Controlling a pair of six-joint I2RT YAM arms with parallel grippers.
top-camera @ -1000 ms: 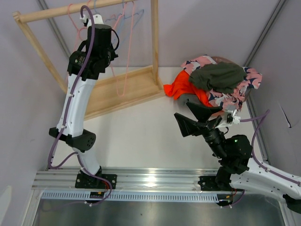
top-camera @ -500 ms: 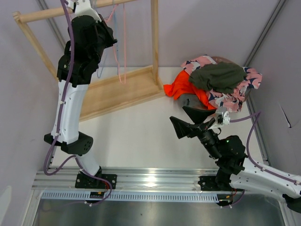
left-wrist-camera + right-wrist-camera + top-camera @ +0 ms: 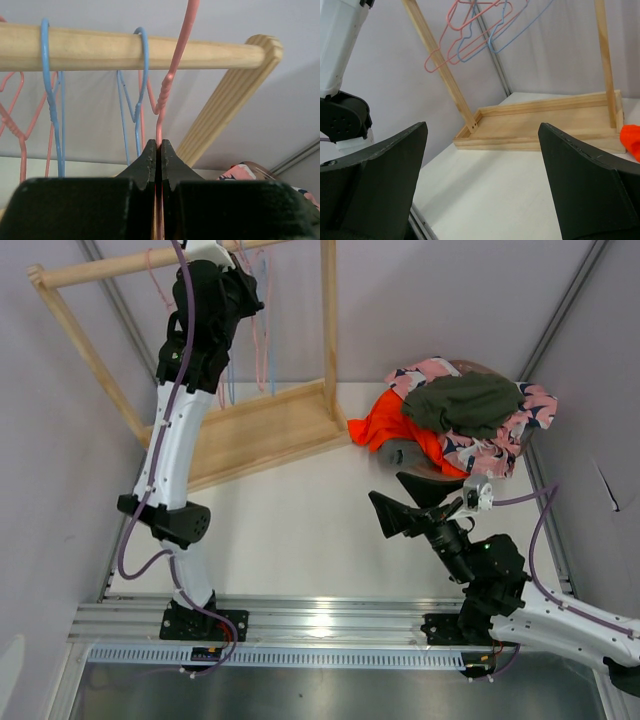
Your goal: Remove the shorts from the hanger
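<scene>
Clamped tight w/ L gripper [image 3: 156, 145] on pink hanger [image 3: 172, 65], just under rack rail [image 3: 90, 50], far-left corner. Spread wide w/ R gripper [image 3: 385, 486], nothing held, over mid-table. Piled at far-right corner: shorts [image 3: 470, 410].

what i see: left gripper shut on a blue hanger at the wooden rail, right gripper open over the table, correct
Not blue: the left wrist view shows the left gripper shut on a pink hanger. The rest holds.
</scene>
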